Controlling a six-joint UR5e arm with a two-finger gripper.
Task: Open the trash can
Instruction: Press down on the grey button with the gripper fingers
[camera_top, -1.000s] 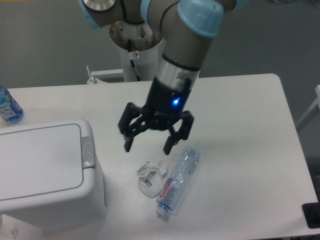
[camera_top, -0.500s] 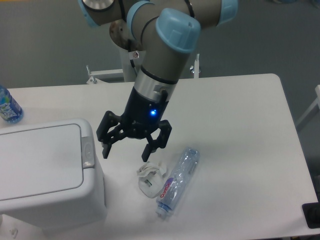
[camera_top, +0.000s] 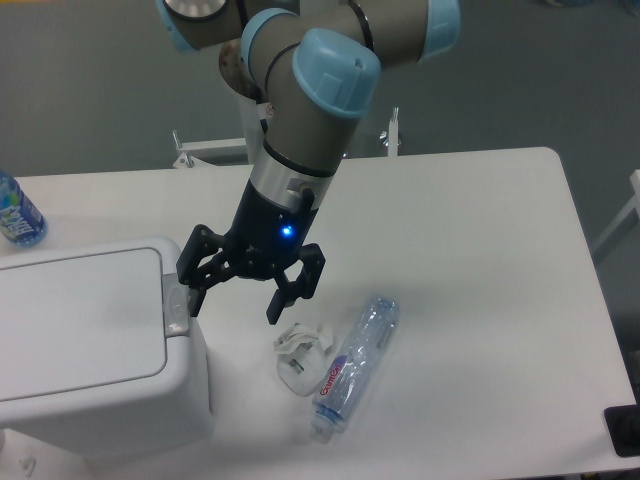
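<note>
From my seat I see the trash can (camera_top: 85, 345) sitting at the near left corner of the white counter (camera_top: 480, 260), its flat lid down and closed, with the light-grey button strip (camera_top: 176, 300) running along its right edge. My hand (camera_top: 233, 303) hangs over that right edge with its fingers spread wide and nothing between them; the left fingertip (camera_top: 193, 303) is right at the button strip, though I cannot tell whether it touches, and the right fingertip (camera_top: 273, 312) is out over bare counter beside the bin. A blue light glows on the hand's black body. Just to the right of the hand lies a crumpled white scrap (camera_top: 303, 352), and touching or nearly touching it on the right is a clear plastic bottle (camera_top: 355, 365) lying on its side with a red label. At the far left edge of the counter, behind the bin, stands a blue-labelled bottle (camera_top: 17, 212), partly cut off.
</note>
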